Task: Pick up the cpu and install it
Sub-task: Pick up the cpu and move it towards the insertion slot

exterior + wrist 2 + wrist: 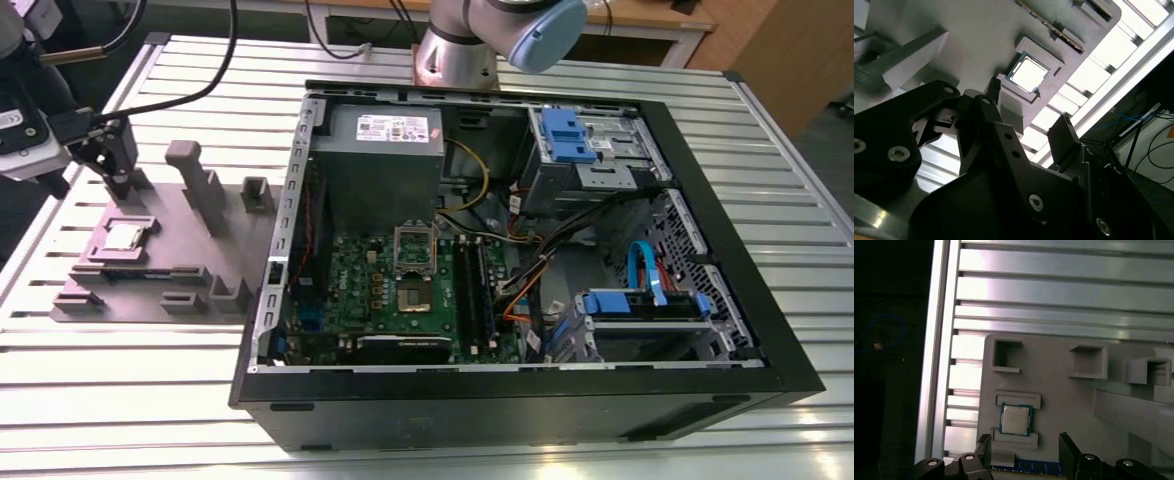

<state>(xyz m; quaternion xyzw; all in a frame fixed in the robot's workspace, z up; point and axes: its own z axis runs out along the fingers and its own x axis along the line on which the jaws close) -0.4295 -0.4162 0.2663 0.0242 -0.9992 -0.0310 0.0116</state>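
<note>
Slatted table (134, 350) is carrying a grey tray (200, 250) | gripper (1025, 445) is hanging over the tray, spread wide, gripping nothing | cpu (1015, 419) is lying flat in its tray nest, just ahead of the fingertips, centred between them, untouched | square, no long axis

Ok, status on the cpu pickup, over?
Gripper over the grey holder, jaws open, empty. Cpu lying flat in its pocket, not yet grasped. Nothing between jaws and cpu.

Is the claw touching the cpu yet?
Apart. In the first wrist view the open claw stands clear of the cpu, with grey holder showing between them.
</note>
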